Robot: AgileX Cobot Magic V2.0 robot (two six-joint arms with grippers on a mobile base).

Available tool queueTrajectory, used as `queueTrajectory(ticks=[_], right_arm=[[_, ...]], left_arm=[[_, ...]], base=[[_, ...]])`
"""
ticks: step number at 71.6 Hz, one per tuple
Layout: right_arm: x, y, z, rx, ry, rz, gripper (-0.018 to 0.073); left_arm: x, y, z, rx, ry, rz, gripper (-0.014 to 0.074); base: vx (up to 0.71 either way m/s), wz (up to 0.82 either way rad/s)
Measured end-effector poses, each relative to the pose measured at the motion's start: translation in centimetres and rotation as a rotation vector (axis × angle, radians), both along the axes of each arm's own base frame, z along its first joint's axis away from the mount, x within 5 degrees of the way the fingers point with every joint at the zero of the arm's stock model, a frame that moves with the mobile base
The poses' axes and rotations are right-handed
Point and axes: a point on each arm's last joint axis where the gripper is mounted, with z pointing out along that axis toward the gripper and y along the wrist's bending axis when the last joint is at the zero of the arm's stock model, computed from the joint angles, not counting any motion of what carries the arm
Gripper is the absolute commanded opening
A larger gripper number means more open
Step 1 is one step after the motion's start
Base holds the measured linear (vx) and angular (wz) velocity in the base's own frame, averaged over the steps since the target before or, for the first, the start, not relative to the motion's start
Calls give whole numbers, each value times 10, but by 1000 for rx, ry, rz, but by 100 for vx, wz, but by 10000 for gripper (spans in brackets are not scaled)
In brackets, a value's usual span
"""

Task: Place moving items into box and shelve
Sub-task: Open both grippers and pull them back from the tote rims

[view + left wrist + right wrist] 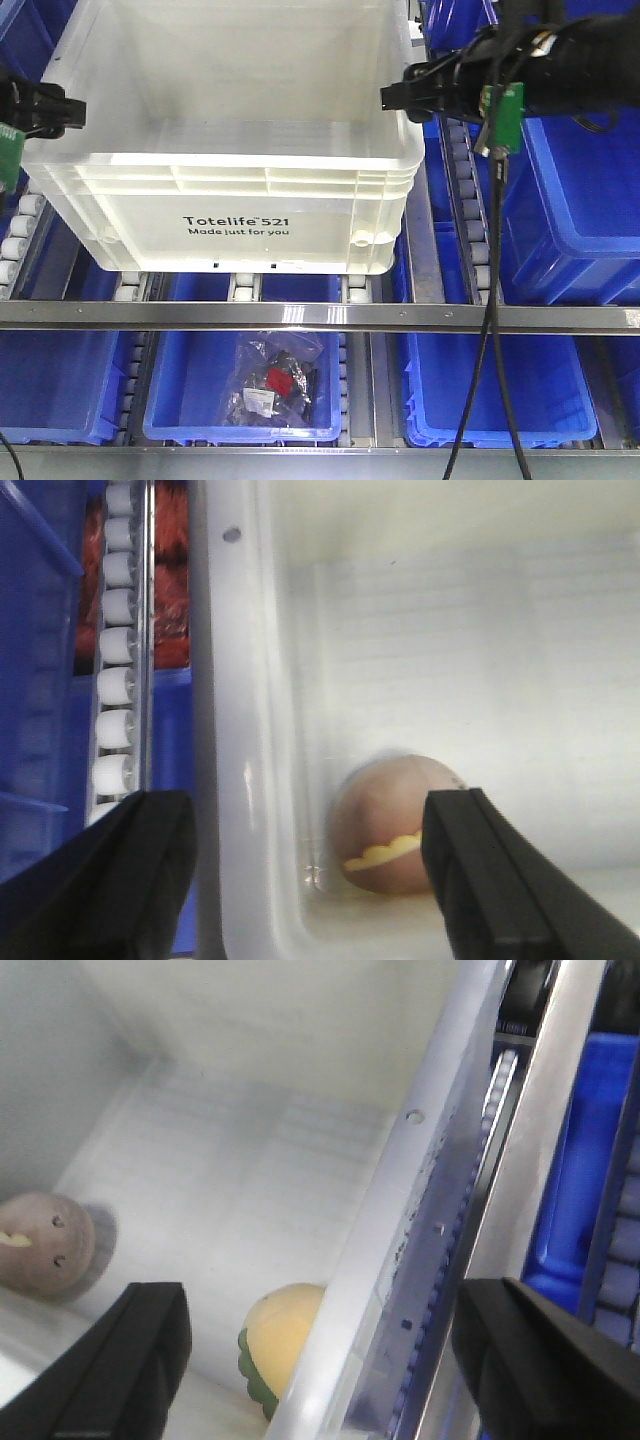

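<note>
Box position: the box [235, 165] sits on the roller lane [240, 290] of the upper shelf level, printed side facing the front camera, blue bins [575, 190] to its right and below it.
Contents: a brown round toy [395, 825] with a yellow mouth lies against the box's left wall; a yellow-and-green toy [285, 1345] lies against its right wall, partly hidden by the rim.
Left gripper [310, 880]: jaws apart, straddling the box's left rim, one finger outside over the rollers, one inside over the brown toy. Not clamped.
Right gripper [320, 1360]: jaws apart, straddling the box's right rim in the same way. Not clamped.
Step in hand: judged as the shelving step; items are in, the box is on the lane, both arms are at its side rims.
Next move: either close both on the rims to push the box further back along the rollers, or lift clear. Cannot tell which from this moment.
Edges: the metal rail [520, 1175] runs just beside the box's right rim; the outer right finger has little room there.
Open room: the box interior is mostly bare; room above the box appears free.
</note>
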Motion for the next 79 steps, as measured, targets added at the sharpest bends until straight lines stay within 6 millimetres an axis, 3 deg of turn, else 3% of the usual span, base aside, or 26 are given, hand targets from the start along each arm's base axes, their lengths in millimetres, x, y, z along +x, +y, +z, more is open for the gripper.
queueTrajectory(ticks=[21, 45, 53, 66, 79], right_arm=[[-76, -31, 3, 9, -212, -6, 578], [-185, -71, -19, 65, -425, -25, 578], [-211, -80, -32, 80, -465, -14, 578], [-228, -85, -66, 2, -469, 29, 578], [-223, -88, -76, -1, -551, -32, 578]], left_arm=[[-68, 6, 0, -25, -150, -5, 591], [-167, 16, -51, -36, -218, -6, 591], [-196, 18, -65, -57, -242, -4, 591], [-226, 20, -61, -53, -386, -22, 591], [-224, 20, -72, -48, -430, -31, 591]], base=[[0, 0], [0, 0], [0, 0], [0, 0], [0, 0]])
